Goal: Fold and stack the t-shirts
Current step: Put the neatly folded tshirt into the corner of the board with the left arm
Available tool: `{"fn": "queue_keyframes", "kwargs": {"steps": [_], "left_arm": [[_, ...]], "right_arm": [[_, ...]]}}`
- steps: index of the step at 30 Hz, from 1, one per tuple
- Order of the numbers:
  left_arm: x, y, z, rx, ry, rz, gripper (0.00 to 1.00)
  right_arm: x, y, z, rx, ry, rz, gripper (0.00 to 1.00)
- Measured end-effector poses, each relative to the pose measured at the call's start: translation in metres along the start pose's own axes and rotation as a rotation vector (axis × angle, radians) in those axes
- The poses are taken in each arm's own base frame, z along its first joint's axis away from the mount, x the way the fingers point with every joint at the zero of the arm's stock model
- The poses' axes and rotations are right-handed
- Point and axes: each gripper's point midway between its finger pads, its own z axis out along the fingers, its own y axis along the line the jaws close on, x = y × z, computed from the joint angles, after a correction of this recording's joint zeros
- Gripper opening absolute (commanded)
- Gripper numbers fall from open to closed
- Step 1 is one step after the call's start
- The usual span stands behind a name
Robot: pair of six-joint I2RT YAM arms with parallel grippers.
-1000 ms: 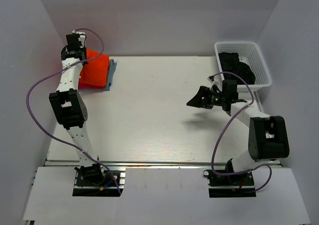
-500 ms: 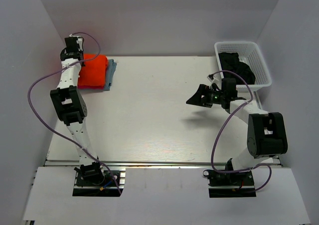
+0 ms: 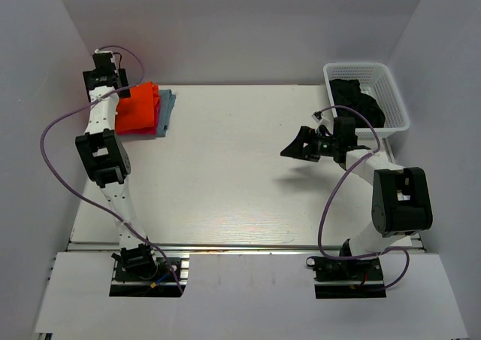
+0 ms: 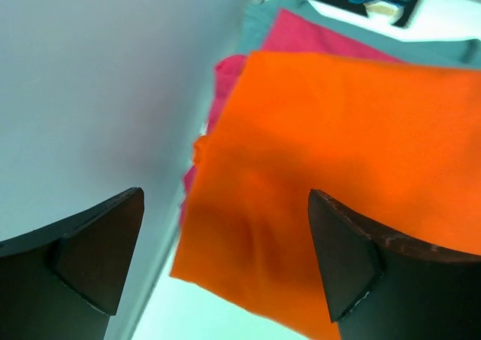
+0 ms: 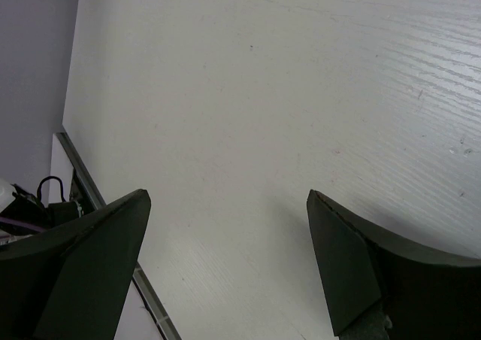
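Left tool (image 4: 225, 204): is standing spread, gripping nothing, hovering just above the orange t-shirt (image 4: 338, 167).
Right tool (image 5: 228, 201): is hanging spread over the bare bench (image 5: 248, 92), holding nothing.
Orange t-shirt: is lying folded atop the pink t-shirt (image 4: 316, 35) and the blue-grey t-shirt (image 3: 170, 103), at the bench's far-left corner.
Black t-shirts (image 3: 359, 103): are sitting in the white basket (image 3: 397, 99), far right.

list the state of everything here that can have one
orange shirt: folded, top of the stack
pink shirt: folded, under the orange one
blue-grey shirt: folded, bottom of the stack
black shirts: unfolded heap in the basket
basket: upright, holding the black shirts
left gripper: open, empty, over the orange shirt
right gripper: open, empty, over bare table
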Motion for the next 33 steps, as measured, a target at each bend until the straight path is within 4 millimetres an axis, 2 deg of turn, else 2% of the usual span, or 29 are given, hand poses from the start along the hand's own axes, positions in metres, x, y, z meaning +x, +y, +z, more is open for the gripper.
{"fn": "queue_keyframes", "kwargs": {"steps": [7,13,16,18,20,23,25,28,33], "left_arm": [[0.010,-0.022,-0.019,0.128,-0.014,-0.022,1.00],[-0.005,-0.044,-0.022,0.247,-0.069,-0.070,1.00],[-0.018,-0.049,-0.010,0.280,-0.108,-0.088,1.00],[-0.018,-0.053,0.004,0.298,-0.117,-0.102,1.00],[-0.008,-0.060,0.019,0.331,-0.100,-0.115,1.00],[0.019,-0.066,0.042,0.382,-0.046,-0.135,1.00],[0.034,-0.067,0.051,0.427,-0.021,-0.153,1.00],[0.043,-0.064,0.057,0.469,-0.013,-0.182,1.00],[0.036,-0.059,0.056,0.542,-0.030,-0.232,1.00]], "right_arm": [[0.000,0.000,0.000,-0.002,0.000,-0.003,0.90],[0.003,0.002,-0.002,-0.010,0.002,-0.006,0.90],[0.006,0.002,-0.002,-0.011,0.006,-0.003,0.90],[0.006,0.002,-0.002,-0.011,0.005,-0.004,0.90],[0.006,0.002,-0.002,-0.011,0.005,-0.003,0.90],[0.006,0.002,-0.001,-0.011,0.006,-0.002,0.90],[0.007,0.001,-0.001,-0.014,0.010,0.002,0.90],[0.008,-0.002,0.003,-0.019,0.023,0.014,0.90],[0.011,-0.006,0.006,-0.022,0.037,0.031,0.90]]}}
